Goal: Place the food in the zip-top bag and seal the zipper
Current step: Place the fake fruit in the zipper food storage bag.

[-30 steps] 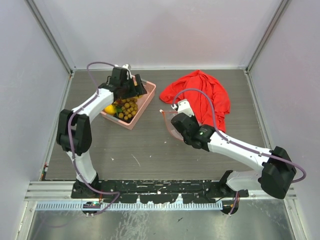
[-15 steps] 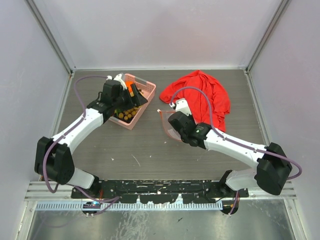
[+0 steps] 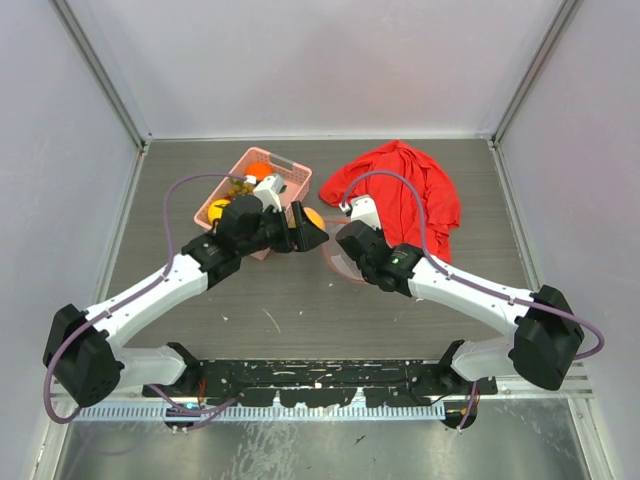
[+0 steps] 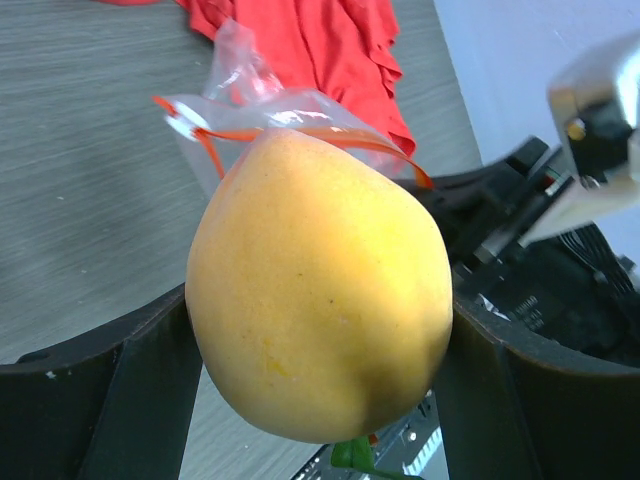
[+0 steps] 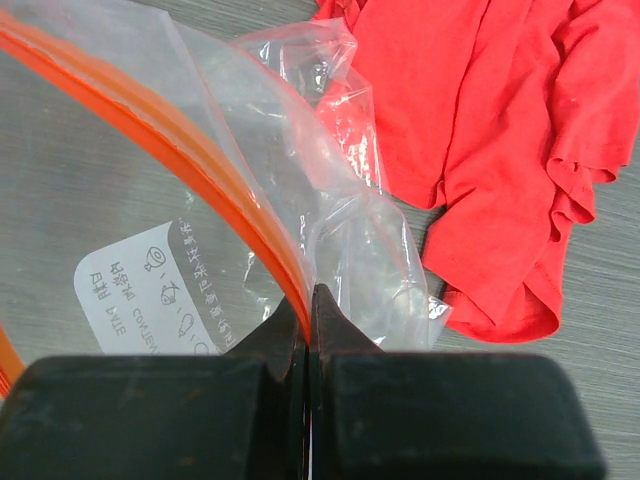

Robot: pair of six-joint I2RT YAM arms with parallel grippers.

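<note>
My left gripper (image 3: pixel 308 232) is shut on a yellow-orange round fruit (image 3: pixel 315 218), held above the table just left of the zip-top bag (image 3: pixel 338 262). In the left wrist view the fruit (image 4: pixel 320 300) fills the space between both fingers, with the bag's mouth (image 4: pixel 245 100) and its zipper (image 4: pixel 262 134) right behind it. My right gripper (image 5: pixel 308 300) is shut on the zipper (image 5: pixel 170 135) and holds up the mouth edge of the clear bag (image 5: pixel 150 230). An orange (image 3: pixel 259 170), another yellow fruit (image 3: pixel 217 210) and berries (image 3: pixel 238 187) lie in the pink basket (image 3: pixel 290 175).
A crumpled red cloth (image 3: pixel 405 190) lies behind and right of the bag, touching it; it also shows in the right wrist view (image 5: pixel 480 120) and the left wrist view (image 4: pixel 320 40). The pink basket stands at the back left. Grey walls surround the table.
My left arm has lifted a yellow-orange fruit out of the basket and carried it right, up to the bag. My right gripper has stayed on the bag's edge.
</note>
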